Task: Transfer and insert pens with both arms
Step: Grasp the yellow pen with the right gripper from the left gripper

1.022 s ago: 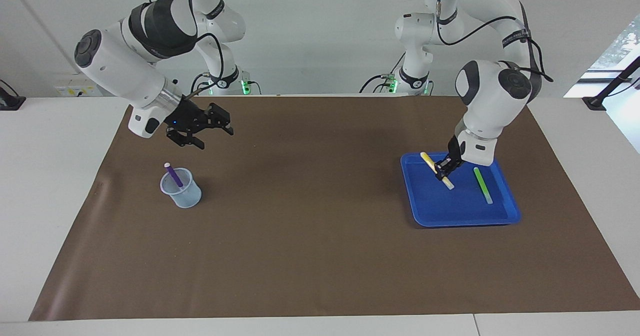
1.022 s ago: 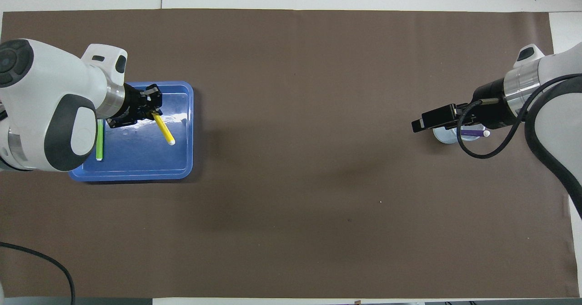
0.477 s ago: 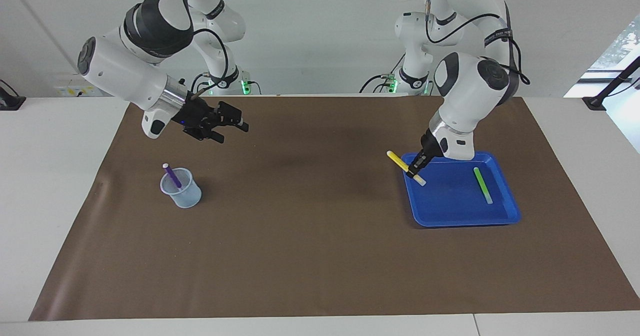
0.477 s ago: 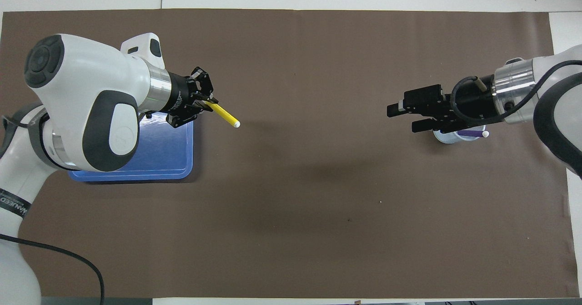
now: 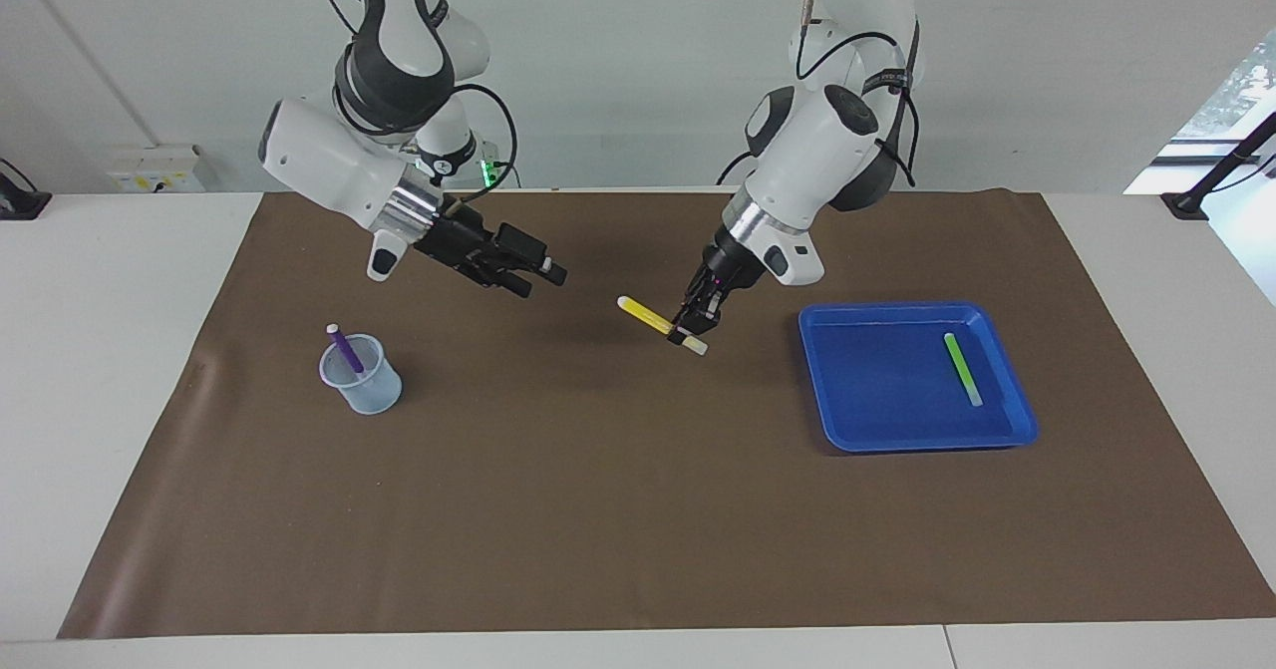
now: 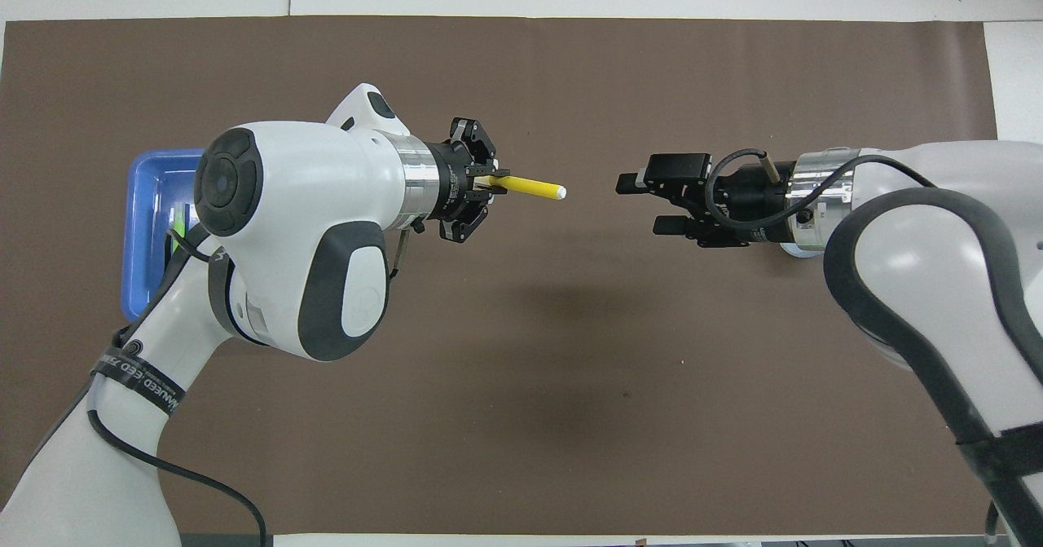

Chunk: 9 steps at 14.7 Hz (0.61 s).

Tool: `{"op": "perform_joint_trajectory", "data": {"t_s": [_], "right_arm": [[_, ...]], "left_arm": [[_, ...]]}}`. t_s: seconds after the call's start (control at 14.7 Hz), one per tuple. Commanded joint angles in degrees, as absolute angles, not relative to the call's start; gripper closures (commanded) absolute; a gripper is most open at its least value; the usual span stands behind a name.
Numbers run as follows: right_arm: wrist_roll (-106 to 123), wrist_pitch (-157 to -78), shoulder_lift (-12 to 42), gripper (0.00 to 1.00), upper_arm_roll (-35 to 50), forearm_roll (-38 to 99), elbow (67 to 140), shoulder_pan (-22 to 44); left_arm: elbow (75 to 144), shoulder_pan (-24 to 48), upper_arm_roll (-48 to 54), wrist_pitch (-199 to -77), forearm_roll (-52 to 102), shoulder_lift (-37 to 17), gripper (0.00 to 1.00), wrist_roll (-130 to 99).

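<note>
Both arms have swung inward; left gripper (image 5: 695, 324) pinching the yellow pen (image 5: 646, 315), right gripper (image 5: 536, 277) spread. Misaligned handover could drop it.

From above, the left arm (image 6: 293, 229) covers most of the tray (image 6: 147, 205) and the green pen. The right arm (image 6: 896, 229) hides the cup, bar a sliver, and the purple pen in it.
</note>
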<state>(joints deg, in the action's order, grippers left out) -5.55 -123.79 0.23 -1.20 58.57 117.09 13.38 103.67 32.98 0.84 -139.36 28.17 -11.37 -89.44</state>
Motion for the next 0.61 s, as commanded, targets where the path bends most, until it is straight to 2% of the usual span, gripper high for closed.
{"op": "perform_joint_trajectory", "data": {"t_s": [0.0, 0.14, 0.34, 0.54], "right_arm": [[-5.9, -125.6, -0.3, 0.00, -1.2, 62.0, 118.5, 14.0], [-6.0, -125.1, -0.2, 0.00, -1.2, 62.1, 118.0, 13.9], [-6.2, -125.5, 0.6, 0.20, -1.2, 62.4, 116.5, 14.0], [-5.8, -125.3, 0.7, 0.27, -1.2, 62.3, 116.0, 14.1]], "left_arm": [[103.2, 36.5, 0.1, -144.2, 29.4, -12.5, 1.00, -95.3], [103.3, 37.6, 0.1, -145.5, 29.4, -12.5, 1.00, -97.3], [103.4, 38.9, 0.1, -145.6, 29.3, -12.5, 1.00, -98.0], [103.9, 39.5, 0.1, -145.6, 29.3, -12.4, 1.00, -98.0]]}}
